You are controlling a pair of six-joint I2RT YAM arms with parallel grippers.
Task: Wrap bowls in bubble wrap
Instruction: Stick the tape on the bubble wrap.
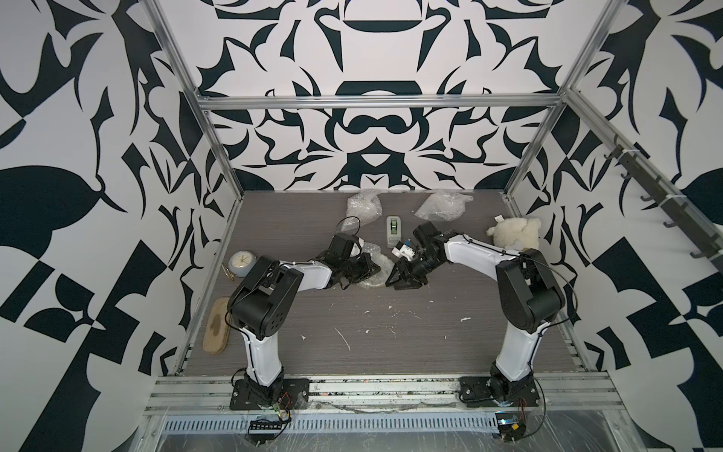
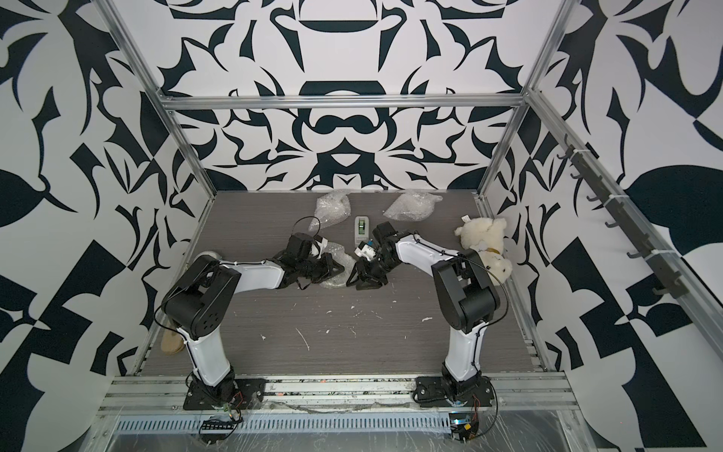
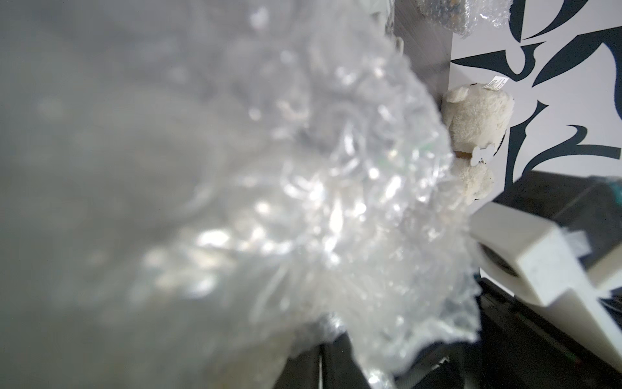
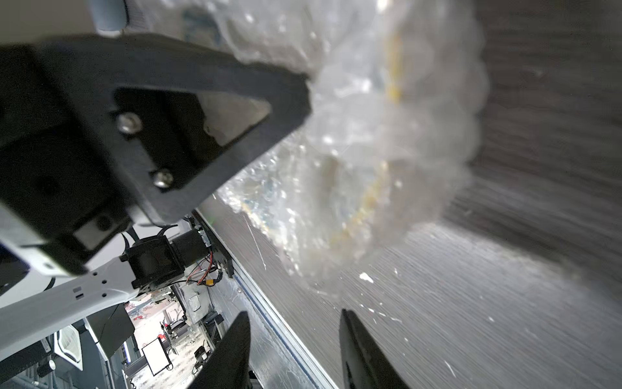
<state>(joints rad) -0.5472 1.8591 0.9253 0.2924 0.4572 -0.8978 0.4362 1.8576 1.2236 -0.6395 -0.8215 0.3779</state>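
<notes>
Small white device [image 1: 393, 231], plush bear [image 1: 516, 235] and clock [image 1: 242, 260] ringed mid-frame. Left pincer [image 1: 373, 270] clamped crumpled, whitish bubble wrap [image 4: 370, 141], yellow-streaked bowl [image 4: 367, 198] inside; right pincer [image 4: 292, 316] gaped empty.

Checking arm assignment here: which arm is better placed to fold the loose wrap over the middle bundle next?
Right. The left gripper is shut on the middle bundle, pinning it, while the right gripper stands open and empty just beside it, so it looks free to fold.
</notes>
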